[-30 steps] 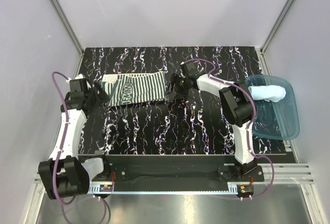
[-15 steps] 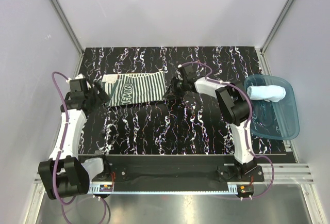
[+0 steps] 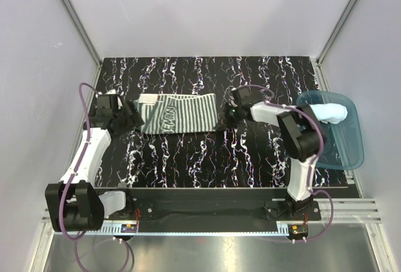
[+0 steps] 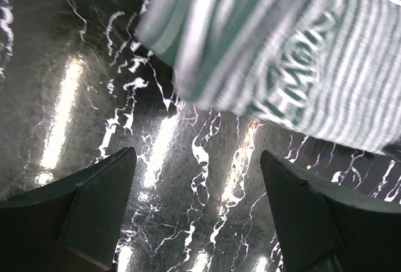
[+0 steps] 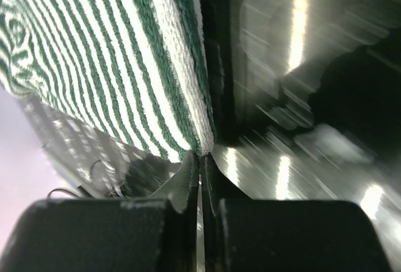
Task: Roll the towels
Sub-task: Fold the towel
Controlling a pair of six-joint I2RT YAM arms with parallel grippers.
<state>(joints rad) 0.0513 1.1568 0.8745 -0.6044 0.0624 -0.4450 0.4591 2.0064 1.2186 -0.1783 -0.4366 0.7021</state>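
Reaching low over the desk (image 3: pixel 207 153), the right arm's right tool (image 3: pixel 224 115) is pinching the striped towel (image 3: pixel 178 113) at its 3 o'clock edge. The left tool (image 3: pixel 130 118) is spread wide just beside the 9 o'clock end. The pale blue towel (image 3: pixel 326 112) lies rolled in the tray (image 3: pixel 351 156) at 3 o'clock.
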